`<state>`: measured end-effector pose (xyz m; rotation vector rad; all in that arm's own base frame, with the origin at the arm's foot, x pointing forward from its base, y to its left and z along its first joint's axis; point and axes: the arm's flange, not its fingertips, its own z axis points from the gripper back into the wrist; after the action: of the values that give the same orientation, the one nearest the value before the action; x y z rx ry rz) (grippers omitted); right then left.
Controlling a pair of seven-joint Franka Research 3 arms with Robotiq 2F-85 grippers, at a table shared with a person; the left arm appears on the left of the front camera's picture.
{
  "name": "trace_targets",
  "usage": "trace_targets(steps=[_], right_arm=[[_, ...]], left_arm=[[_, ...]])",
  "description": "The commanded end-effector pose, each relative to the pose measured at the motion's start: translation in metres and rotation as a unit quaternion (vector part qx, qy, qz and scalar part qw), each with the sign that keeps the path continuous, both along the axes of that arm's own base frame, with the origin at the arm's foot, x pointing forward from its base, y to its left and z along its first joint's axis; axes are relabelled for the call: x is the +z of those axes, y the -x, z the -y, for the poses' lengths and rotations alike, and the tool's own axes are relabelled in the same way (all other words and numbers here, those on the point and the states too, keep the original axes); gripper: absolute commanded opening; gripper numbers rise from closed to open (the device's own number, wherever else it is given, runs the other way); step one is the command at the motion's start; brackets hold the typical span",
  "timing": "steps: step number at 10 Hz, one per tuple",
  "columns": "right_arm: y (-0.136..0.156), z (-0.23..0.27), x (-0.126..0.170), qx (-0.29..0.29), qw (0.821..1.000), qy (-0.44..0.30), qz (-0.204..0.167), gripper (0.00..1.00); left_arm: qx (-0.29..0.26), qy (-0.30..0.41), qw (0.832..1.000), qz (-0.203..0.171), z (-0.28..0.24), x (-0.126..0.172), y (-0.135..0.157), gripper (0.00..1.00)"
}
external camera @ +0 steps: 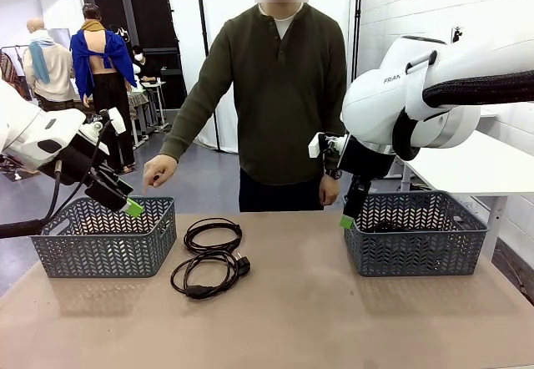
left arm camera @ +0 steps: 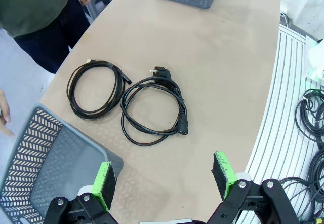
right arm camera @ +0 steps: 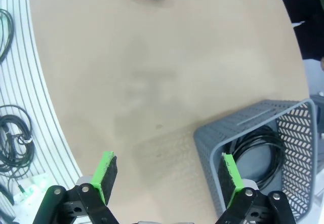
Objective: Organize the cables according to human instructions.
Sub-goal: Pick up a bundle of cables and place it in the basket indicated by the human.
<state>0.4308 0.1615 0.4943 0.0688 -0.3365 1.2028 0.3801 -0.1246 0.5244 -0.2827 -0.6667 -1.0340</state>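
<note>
The front camera squashes the two loose cables into one dark tangle. The left wrist camera looks down on them and splits them apart properly: a thin black cord in a round coil (left arm camera: pixel 96 89) lies just beside a thicker black coiled cable with chunky plug ends (left arm camera: pixel 152 110). I can't tell whether the two coils touch. Both lie on the tan tabletop (left arm camera: pixel 223 67), between the two baskets.

The right wrist camera gives you what the front one mostly hides behind lattice. There's a black coiled cable (right arm camera: pixel 259 142) in the bottom of the grey plastic lattice basket on the right (right arm camera: pixel 207 148). Could be one cord or two stacked, can't tell.

The grey plastic lattice basket on the left (external camera: pixel 104 240) is harder. Its wall screens the inside from the front, and the left wrist frame cuts it off at the corner, with bare grey floor in the part you can see.

The left gripper (external camera: pixel 128 205) hangs over that left basket, jaws spread wide with nothing between the green pads. The right gripper (external camera: pixel 348 217) sits at the right basket's near left corner, also wide apart and holding nothing.

The front camera also shows the person in a dark green sweater (external camera: pixel 284 93) at the far side, with one hand (external camera: pixel 158 171) above the left basket's far rim.

At the top of the right wrist frame, the plug cable is chopped off by the edge.
</note>
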Motion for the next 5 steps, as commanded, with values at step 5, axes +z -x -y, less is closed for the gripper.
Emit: trace_targets(steps=[5], right_arm=[[0.0002, 0.0006, -0.0003, -0.001, 1.0, -0.001, 0.001, 1.0]], left_arm=[[-0.007, 0.008, 1.0, -0.001, -0.0025, -0.002, -0.0011, 1.0]])
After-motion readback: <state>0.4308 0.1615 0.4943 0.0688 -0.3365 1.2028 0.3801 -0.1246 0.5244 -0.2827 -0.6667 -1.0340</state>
